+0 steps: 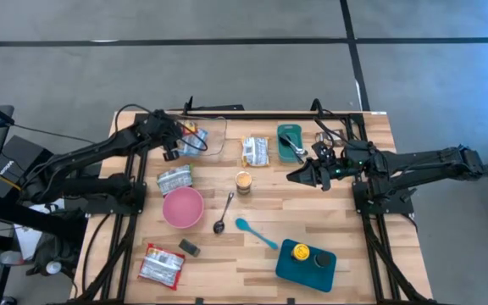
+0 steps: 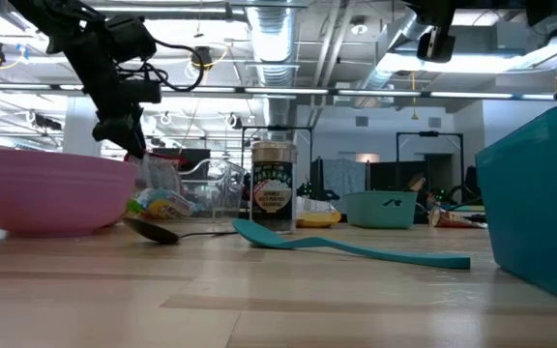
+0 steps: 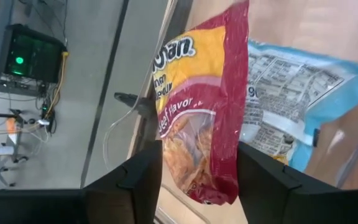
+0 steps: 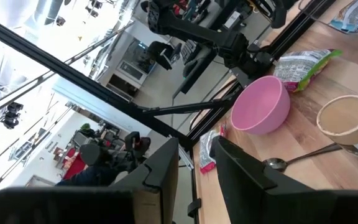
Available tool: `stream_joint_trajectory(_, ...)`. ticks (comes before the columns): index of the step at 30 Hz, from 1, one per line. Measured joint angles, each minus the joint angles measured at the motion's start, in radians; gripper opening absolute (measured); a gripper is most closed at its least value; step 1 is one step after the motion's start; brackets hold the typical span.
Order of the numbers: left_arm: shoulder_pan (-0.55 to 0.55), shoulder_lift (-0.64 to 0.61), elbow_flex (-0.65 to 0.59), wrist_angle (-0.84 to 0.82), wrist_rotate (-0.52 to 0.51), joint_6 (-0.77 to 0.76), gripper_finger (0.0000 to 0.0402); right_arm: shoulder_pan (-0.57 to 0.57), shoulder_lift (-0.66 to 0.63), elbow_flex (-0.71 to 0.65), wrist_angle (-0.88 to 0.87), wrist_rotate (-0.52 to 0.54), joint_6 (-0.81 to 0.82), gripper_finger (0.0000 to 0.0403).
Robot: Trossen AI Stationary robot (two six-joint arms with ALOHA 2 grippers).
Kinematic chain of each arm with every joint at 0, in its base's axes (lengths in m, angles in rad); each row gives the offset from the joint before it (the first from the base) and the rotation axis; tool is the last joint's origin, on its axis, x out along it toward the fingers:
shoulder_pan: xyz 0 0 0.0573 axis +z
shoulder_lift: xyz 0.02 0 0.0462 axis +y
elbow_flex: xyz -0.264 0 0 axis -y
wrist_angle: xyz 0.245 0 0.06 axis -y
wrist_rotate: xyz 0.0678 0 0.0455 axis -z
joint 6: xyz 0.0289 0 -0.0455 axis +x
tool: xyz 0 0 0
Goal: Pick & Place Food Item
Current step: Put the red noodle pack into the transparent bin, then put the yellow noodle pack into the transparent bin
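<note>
the wooden surface [image 1: 329, 229] carries everything, with the two dark arms reaching in from either side. at its far edge, left of centre, sits a clear plastic bin [image 1: 214, 140]. the left end effector [image 1: 183, 140] hangs over that bin's left part, and in the left wrist view its two fingers [image 3: 143, 171] stand apart on either side of a red and yellow snack packet [image 3: 204, 118]; whether they touch the packet cannot be told. the packet's long axis runs straight out from between the fingers, its near end lying in the gap and its far end pointing away from the wrist. just beside it, partly under it, lies a light blue packet [image 3: 291, 106] with printed text. the right end effector [image 1: 299, 175] hovers above the surface right of centre, pointing toward the middle, fingers narrowly parted with nothing between them.

a teal container [image 1: 306, 261] holding a yellow-lidded jar and a dark round item sits at the near right. a pink bowl [image 1: 182, 207] lies left of centre, with a green packet [image 1: 174, 179] just beyond it. a small teal tray [image 1: 291, 142] rests at the far edge beside a white-and-yellow packet [image 1: 255, 152]. a red-and-white packet [image 1: 162, 264] lies near left. a jar [image 1: 243, 182] stands in the middle, then a teal spoon [image 1: 255, 231] and a metal spoon [image 1: 224, 213].
</note>
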Motion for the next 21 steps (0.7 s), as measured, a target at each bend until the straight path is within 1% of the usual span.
stream_joint_trajectory(16, -0.082, -0.035, 0.000, -0.014, 0.002, -0.203, 0.0170, 0.000, 0.000, 0.000, 0.000, 0.000, 0.000, 0.0102)
stream_joint_trajectory(21, -0.104, -0.066, 0.000, -0.014, 0.001, -0.219, 0.0170, 0.000, 0.000, 0.000, 0.000, 0.000, 0.000, 0.0102)
